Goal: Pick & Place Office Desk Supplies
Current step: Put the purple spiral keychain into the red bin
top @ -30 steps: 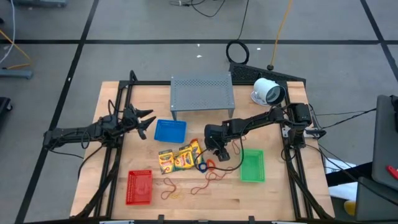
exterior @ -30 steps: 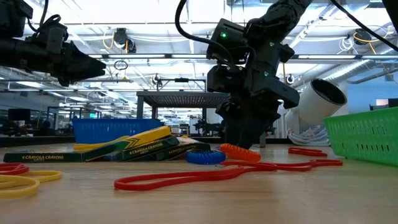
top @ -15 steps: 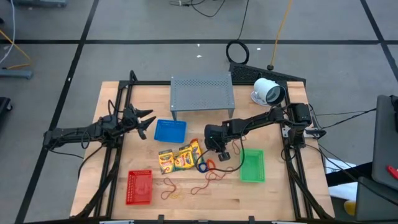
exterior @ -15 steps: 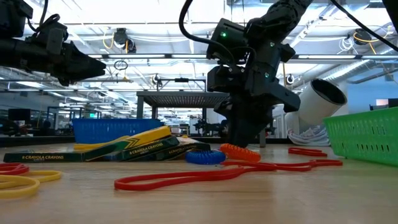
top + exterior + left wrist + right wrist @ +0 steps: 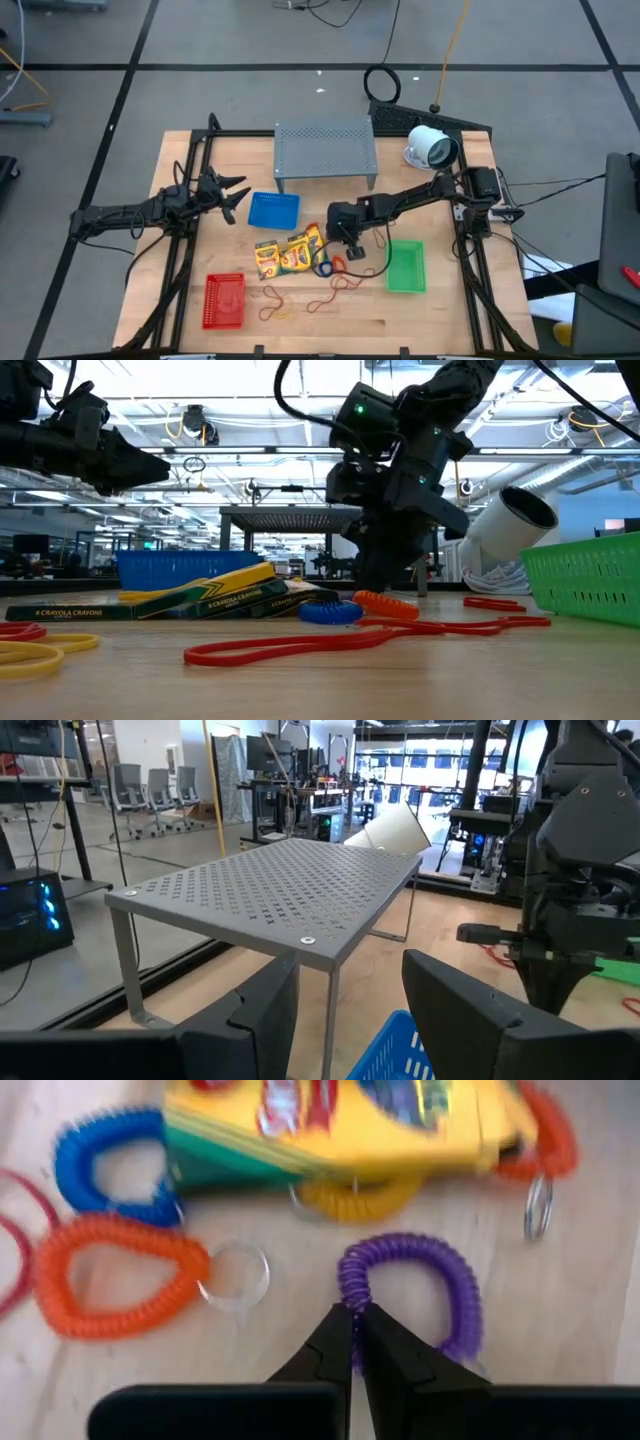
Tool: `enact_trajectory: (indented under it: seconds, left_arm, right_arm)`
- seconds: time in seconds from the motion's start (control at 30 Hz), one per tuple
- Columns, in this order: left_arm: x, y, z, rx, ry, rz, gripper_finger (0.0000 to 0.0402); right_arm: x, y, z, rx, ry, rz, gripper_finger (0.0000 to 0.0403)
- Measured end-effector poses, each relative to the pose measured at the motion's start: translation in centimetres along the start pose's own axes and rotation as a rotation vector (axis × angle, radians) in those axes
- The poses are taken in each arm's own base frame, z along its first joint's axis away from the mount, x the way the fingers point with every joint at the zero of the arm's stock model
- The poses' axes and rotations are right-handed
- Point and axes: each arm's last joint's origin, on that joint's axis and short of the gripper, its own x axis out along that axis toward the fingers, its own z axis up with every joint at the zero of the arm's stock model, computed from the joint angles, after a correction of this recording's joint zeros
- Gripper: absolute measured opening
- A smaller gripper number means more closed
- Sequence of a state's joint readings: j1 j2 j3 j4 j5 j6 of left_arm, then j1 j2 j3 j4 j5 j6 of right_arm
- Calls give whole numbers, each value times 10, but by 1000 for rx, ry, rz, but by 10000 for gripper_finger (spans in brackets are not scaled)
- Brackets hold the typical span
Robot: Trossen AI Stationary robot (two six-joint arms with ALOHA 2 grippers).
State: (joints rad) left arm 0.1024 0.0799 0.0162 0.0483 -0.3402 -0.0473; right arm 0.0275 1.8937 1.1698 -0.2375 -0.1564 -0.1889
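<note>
The right gripper (image 5: 352, 1320) stands clenched on the near rim of the purple coil loop (image 5: 410, 1295), whose ring spreads ahead of the fingertips, just short of the yellow crayon pack (image 5: 340, 1125). The left gripper (image 5: 232, 192) waits well apart, half-open and empty.

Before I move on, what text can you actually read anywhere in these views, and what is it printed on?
"CRAYOLA CRAYONS": along the dark green edge of the crayon pack lying flat at the left in the low view.
Print on the edges of the other crayon packs in that pile: too small to read.
Logo on the yellow crayon pack face in the right wrist view: too blurred to read.
No other readable text.
</note>
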Motion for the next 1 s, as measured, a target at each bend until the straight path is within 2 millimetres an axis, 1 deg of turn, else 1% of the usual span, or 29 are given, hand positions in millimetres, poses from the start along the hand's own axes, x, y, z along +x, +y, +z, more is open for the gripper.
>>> enact_trajectory:
  seconds: [0.17,0.27,0.43,0.57,0.67,0.83,1.0]
  left_arm:
    - [0,-1,0,-16,0,-32,186]
    - [0,-2,0,-18,-2,-52,186]
    - [0,-2,2,-31,-1,-53,186]
    - [-1,-2,7,-39,-17,-80,187]
    - [-1,-4,7,-61,-15,-124,187]
    - [-2,-7,13,-82,-65,-248,187]
    - [-3,-9,20,-59,-135,-304,186]
  right_arm:
    - [-11,8,12,-12,-87,-15,1]
    - [-25,12,17,-23,-107,-61,1]
    - [-64,14,32,-36,-243,-129,0]
    - [-100,16,45,-49,-412,-157,0]
    - [-120,15,55,-59,-544,-180,0]
    - [-130,11,67,-80,-713,-183,0]
    - [-136,7,80,-115,-896,-204,0]
